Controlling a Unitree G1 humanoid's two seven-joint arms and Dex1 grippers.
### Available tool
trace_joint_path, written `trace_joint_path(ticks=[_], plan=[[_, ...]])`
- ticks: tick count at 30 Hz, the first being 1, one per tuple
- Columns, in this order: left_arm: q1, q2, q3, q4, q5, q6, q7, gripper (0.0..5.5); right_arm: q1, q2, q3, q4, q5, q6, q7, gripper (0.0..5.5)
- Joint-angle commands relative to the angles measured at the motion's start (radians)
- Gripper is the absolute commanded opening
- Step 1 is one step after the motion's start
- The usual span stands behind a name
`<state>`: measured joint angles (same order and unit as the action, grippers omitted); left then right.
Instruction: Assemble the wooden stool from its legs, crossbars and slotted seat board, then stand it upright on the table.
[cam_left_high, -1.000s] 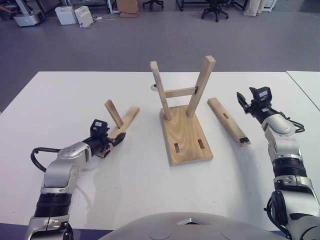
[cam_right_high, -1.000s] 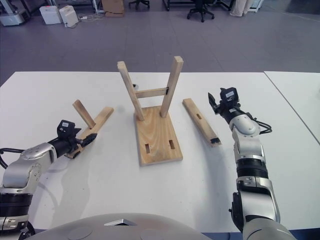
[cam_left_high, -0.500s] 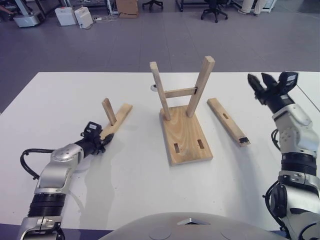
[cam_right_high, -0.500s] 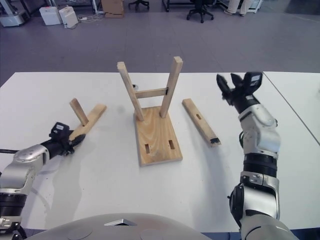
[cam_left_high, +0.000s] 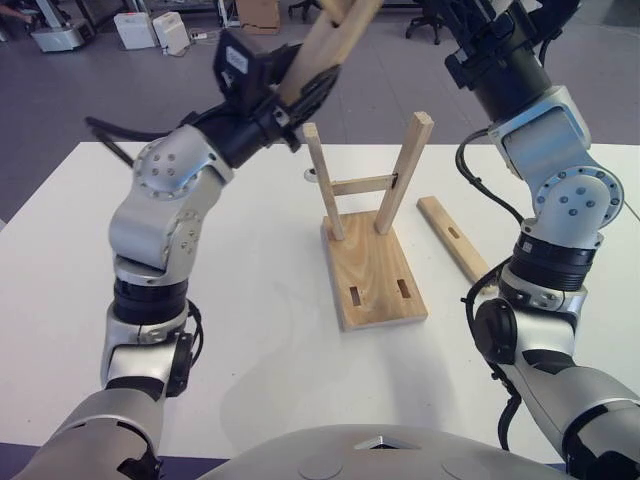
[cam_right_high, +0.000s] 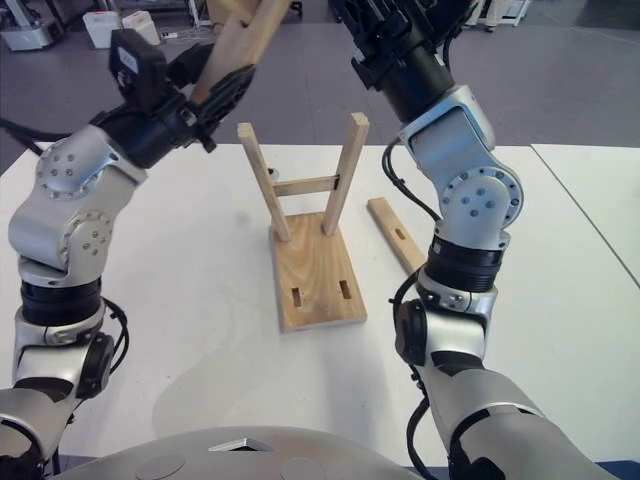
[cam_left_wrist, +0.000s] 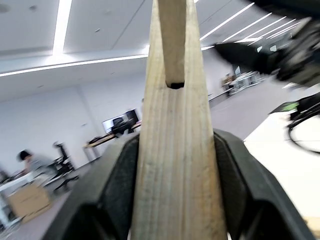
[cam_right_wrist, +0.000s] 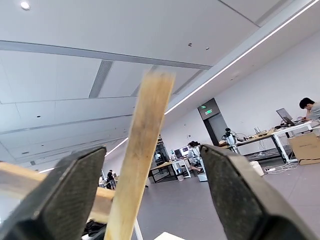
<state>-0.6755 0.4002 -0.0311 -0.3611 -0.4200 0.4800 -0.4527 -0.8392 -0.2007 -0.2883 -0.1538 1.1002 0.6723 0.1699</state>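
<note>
A pale label (cam_left_high: 236, 60) sits on the dark housing behind the left pincer (cam_left_high: 300, 88); its print is too small to read. No other writing can be made out on the wood or the arms.

The left arm is bent sharply at the elbow, with the forearm angled up and inward above the counter (cam_left_high: 250, 330). Its pincer is clamped on the raised leg (cam_left_high: 335, 35), both dark fingers (cam_left_wrist: 117, 190) pressed flat against the wood's sides. This leg slants up and away past the top edge of the eye views. A short crossbar (cam_left_wrist: 172, 40) is seated in the leg's slot and juts out from it.

The right arm is also lifted high, elbow out, with the forearm rising over the far right part of the counter. The right pincer (cam_right_wrist: 152, 150) is spread wide, its two fingers (cam_right_wrist: 65, 200) straddling the free end of the raised leg with a gap on each side, gripping nothing.

The seat board (cam_left_high: 375, 280) lies flat at mid-counter. Two fitted legs (cam_left_high: 400, 175) stand up from its far end, joined by a fitted crossbar (cam_left_high: 360, 185). Two slots (cam_left_high: 352, 295) near its close end are open. A loose leg (cam_left_high: 450, 235) lies on the counter just right of the board, its near end hidden behind the right arm.
</note>
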Motion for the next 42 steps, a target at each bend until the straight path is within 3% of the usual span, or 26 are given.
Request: trace_joint_path(ticks=[1, 13, 18, 23, 28, 31, 36, 42], plan=[[0.004, -0.009, -0.038, -0.032, 0.015, 0.009, -0.015, 2.03, -0.015, 0.035, 0.005, -0.016, 0.034, 0.016, -0.056, 3.49], [0.138, 0.043, -0.059, -0.137, -0.002, 0.029, -0.089, 2.03, 0.042, 0.001, -0.039, -0.02, 0.22, 0.102, -0.146, 1.31], [0.184, 0.054, -0.079, -0.147, 0.006, 0.019, -0.108, 2.03, 0.138, -0.023, -0.042, -0.077, 0.292, 0.144, -0.197, 1.22], [0.43, 0.104, -0.121, -0.212, 0.086, -0.024, -0.105, 3.09, 0.524, -0.029, -0.116, -0.263, 0.395, 0.131, -0.377, 1.04], [0.794, 0.082, -0.135, -0.282, 0.146, -0.135, -0.053, 3.98, 0.889, -0.068, -0.218, -0.378, 0.327, 0.07, -0.35, 1.04], [0.846, 0.08, -0.141, -0.208, 0.211, -0.212, -0.047, 4.47, 0.957, -0.1, -0.217, -0.361, 0.187, 0.007, -0.266, 1.04], [0.826, 0.045, -0.171, -0.148, 0.26, -0.267, -0.041, 4.47, 0.985, -0.106, -0.146, -0.354, 0.007, -0.089, -0.174, 1.04], [0.827, 0.05, -0.151, -0.126, 0.292, -0.28, -0.039, 4.47, 1.03, -0.173, -0.204, -0.373, 0.145, -0.05, -0.148, 1.04]])
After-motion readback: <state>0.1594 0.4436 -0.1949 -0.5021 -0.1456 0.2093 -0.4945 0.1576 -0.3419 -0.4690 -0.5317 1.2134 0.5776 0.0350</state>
